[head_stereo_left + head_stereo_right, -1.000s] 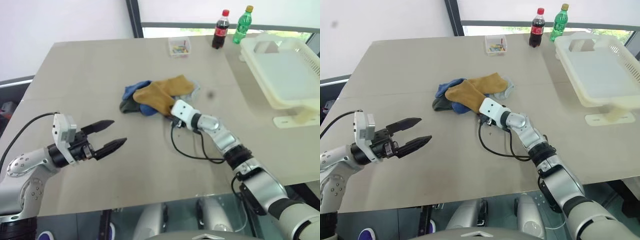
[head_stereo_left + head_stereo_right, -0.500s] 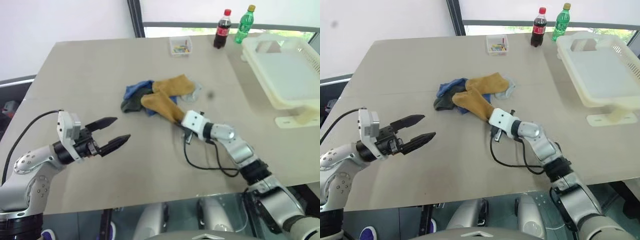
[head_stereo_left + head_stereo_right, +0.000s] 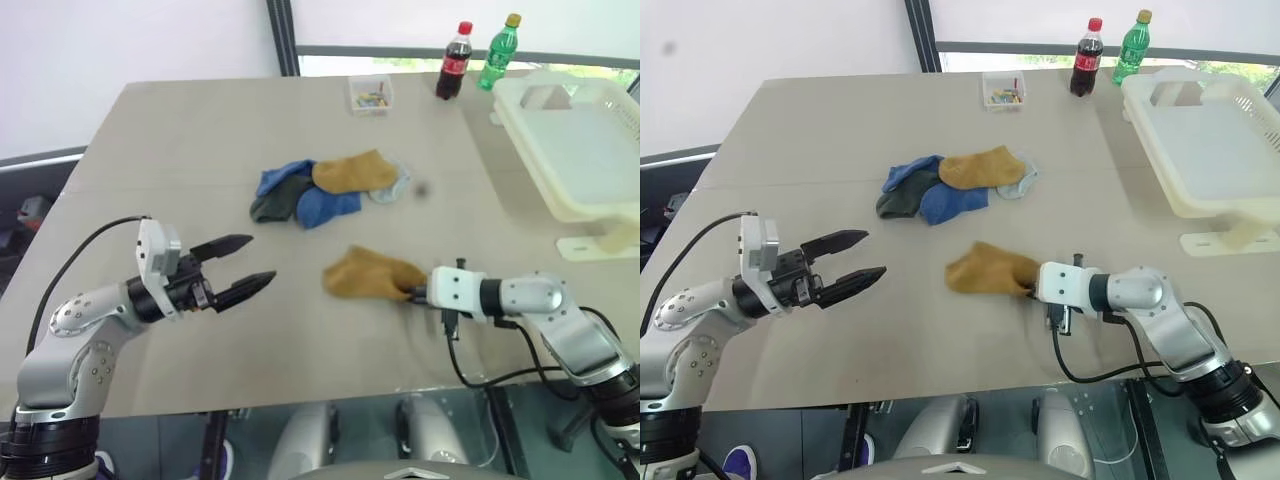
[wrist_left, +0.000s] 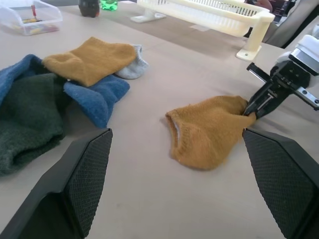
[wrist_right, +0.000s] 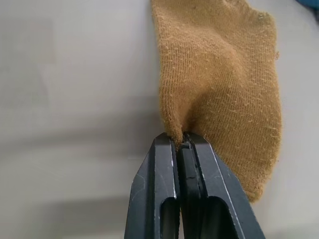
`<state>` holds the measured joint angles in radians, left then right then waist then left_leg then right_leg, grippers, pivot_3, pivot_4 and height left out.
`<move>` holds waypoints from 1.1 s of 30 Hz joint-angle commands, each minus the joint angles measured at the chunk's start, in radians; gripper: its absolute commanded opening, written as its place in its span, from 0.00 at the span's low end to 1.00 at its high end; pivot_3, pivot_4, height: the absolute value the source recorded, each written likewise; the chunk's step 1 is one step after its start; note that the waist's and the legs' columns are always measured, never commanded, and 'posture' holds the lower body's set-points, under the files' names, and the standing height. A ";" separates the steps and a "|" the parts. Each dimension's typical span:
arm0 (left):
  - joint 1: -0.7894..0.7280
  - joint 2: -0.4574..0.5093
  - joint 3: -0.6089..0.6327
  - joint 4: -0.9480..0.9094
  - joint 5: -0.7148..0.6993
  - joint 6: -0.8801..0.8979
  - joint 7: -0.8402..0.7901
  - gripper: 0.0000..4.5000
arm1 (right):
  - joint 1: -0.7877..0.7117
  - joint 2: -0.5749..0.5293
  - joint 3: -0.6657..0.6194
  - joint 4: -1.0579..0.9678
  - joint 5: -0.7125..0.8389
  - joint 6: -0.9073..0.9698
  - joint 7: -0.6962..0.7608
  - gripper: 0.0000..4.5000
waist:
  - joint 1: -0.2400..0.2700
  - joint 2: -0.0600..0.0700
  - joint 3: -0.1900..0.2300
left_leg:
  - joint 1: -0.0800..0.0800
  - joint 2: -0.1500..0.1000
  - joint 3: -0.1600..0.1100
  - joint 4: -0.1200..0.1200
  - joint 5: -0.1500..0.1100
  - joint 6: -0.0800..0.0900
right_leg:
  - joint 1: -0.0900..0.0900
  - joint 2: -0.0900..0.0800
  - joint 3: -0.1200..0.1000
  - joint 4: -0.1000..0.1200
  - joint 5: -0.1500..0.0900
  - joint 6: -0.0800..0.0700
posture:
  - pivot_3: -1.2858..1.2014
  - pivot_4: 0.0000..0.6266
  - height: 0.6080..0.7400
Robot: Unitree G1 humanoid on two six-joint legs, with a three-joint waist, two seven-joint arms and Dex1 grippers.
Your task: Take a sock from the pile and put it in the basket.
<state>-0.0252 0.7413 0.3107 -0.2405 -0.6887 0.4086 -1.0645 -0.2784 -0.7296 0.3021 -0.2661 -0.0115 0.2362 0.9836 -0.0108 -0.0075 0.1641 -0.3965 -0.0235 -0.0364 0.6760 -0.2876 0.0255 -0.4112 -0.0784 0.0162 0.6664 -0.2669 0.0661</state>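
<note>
Right gripper is pinching a mustard-yellow sock by one thin fold at its edge; in the right wrist view the two black fingers are pressing flat together with only a small tuck of knit between them. The sock is lying slack on the table in the lower middle of the head view, well apart from the pile, which is sitting at frame centre with blue, dark green, grey and a second mustard piece. The basket is standing at the upper right edge, well away from the held sock. Left gripper is hovering wide apart at lower left, holding nothing, pointing toward the sock. Main risk, as I judge it: the hold is shallow, so the fold could be slipping out during the lift or the swing toward the basket, dropping the sock on the table or short of the rim. Second risk: most of the sock is dragging on the table, and friction could be pulling it free if the gripper is travelling sideways before rising. Third: the sock will be hanging low, so it could be catching on the basket's near wall if the carry height is too low. The two bottles and the small clear box at the top are looking well out of the likely path.
</note>
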 commanded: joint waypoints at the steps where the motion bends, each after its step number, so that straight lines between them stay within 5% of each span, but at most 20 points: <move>1: -0.020 0.007 -0.020 0.006 0.010 -0.012 -0.020 1.00 | 0.038 -0.063 -0.058 0.043 -0.029 -0.039 -0.015 0.03 | 0.003 0.000 0.000 | 0.000 0.000 0.000 0.001 0.000 0.000 | 0.000 0.000 0.000 0.000 0.000 0.000 | 0.52 0.24 1.00; 4: -0.033 0.007 -0.037 0.020 0.013 -0.012 -0.027 1.00 | 0.080 -0.110 -0.069 0.046 -0.026 -0.124 0.008 0.03 | 0.005 0.000 0.000 | 0.000 -0.001 0.000 0.002 0.000 0.000 | 0.001 -0.001 0.000 0.001 0.000 0.000 | 0.52 0.24 1.00; 8: -0.045 -0.003 -0.078 0.027 0.029 0.013 -0.010 1.00 | 0.102 -0.123 -0.116 0.014 0.040 -0.124 0.031 0.33 | 0.002 0.000 0.000 | 0.000 0.000 0.000 0.005 0.000 0.001 | 0.001 0.000 0.000 0.004 0.000 0.000 | 0.52 0.24 1.00; 9: -0.049 -0.011 -0.086 0.021 0.030 0.030 0.012 1.00 | 0.103 -0.111 -0.132 0.004 0.050 -0.125 0.015 0.33 | 0.002 0.000 0.000 | 0.000 0.000 0.000 0.006 0.000 0.001 | 0.001 0.000 0.000 0.004 0.000 0.000 | 0.52 0.24 1.00; 12: -0.070 -0.041 -0.126 -0.018 0.012 0.124 0.101 1.00 | 0.128 -0.082 -0.203 -0.076 0.145 -0.044 -0.005 0.59 | 0.000 0.000 0.000 | 0.000 0.000 0.000 0.008 -0.002 0.003 | 0.001 0.000 0.000 0.007 0.000 0.000 | 0.52 0.24 1.00; 21: -0.279 -0.160 -0.286 -0.013 -0.026 0.521 0.360 1.00 | 0.281 -0.027 -0.412 -0.297 0.321 0.177 -0.146 0.59 | 0.006 -0.002 -0.001 | 0.000 -0.001 -0.001 0.011 -0.003 0.005 | 0.001 0.000 0.001 0.011 0.000 0.000 | 0.52 0.24 1.00; 30: -0.380 -0.328 -0.427 0.104 0.066 0.585 0.463 1.00 | 0.332 0.020 -0.356 -0.388 0.256 0.200 -0.270 0.59 | 0.000 -0.003 -0.002 | 0.001 -0.001 0.000 0.011 0.000 0.001 | 0.001 0.001 0.002 0.012 0.000 0.000 | 0.52 0.24 1.00; 33: -0.410 -0.369 -0.427 0.148 0.074 0.627 0.496 0.74 | 0.372 0.027 -0.365 -0.416 0.244 0.208 -0.298 0.60 | 0.005 -0.003 -0.002 | 0.001 -0.001 0.000 0.012 0.000 0.001 | 0.002 0.001 0.002 0.011 0.000 0.000 | 0.52 0.24 1.00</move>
<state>-0.4305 0.3928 -0.0928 -0.1329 -0.6294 0.9919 -0.5920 0.0687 -0.7059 -0.0390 -0.6278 0.2403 0.4354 0.7133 -0.0054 -0.0109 0.1617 -0.3954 -0.0247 -0.0367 0.6880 -0.2879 0.0265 -0.4096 -0.0777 0.0177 0.6779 -0.2670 0.0665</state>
